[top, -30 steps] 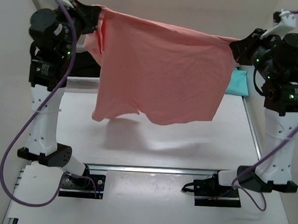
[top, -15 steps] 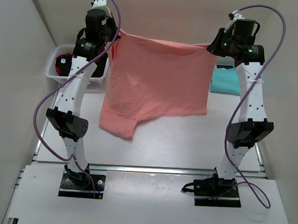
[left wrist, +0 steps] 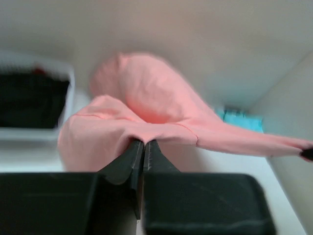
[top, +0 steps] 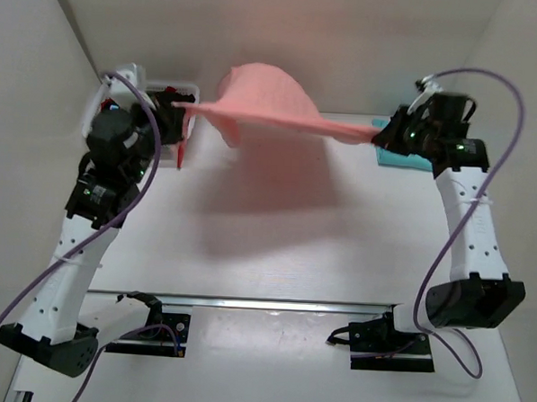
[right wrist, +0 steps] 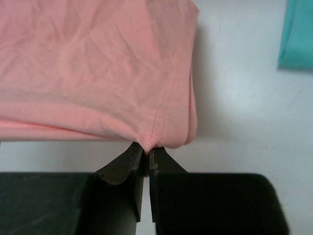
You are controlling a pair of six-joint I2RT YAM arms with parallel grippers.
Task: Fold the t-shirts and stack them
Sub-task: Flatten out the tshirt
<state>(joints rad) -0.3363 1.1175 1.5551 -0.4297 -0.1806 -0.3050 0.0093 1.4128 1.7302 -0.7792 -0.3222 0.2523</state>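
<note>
A large salmon-pink t-shirt [top: 265,102] is stretched in the air between both arms, billowing toward the back wall above the table. My left gripper [top: 185,109] is shut on its left edge; the wrist view shows the cloth [left wrist: 146,105] pinched at the fingertips [left wrist: 144,142]. My right gripper [top: 382,133] is shut on the shirt's right edge, where a seam [right wrist: 156,127] runs into the closed tips [right wrist: 148,149]. A teal t-shirt [top: 406,160] lies folded at the back right, mostly hidden behind the right arm, and shows as a teal t-shirt [right wrist: 297,34] in the right wrist view.
A white mesh basket [top: 186,89] with dark cloth [left wrist: 29,105] stands at the back left behind the left arm. The table [top: 275,246] is white, with a metal rail [top: 272,303] along its near side. Walls close in on the left, back and right.
Both arms have swung down and forward, flinging the pink t-shirt from a hanging sheet into a flat, billowing spread. Both grips have held.
</note>
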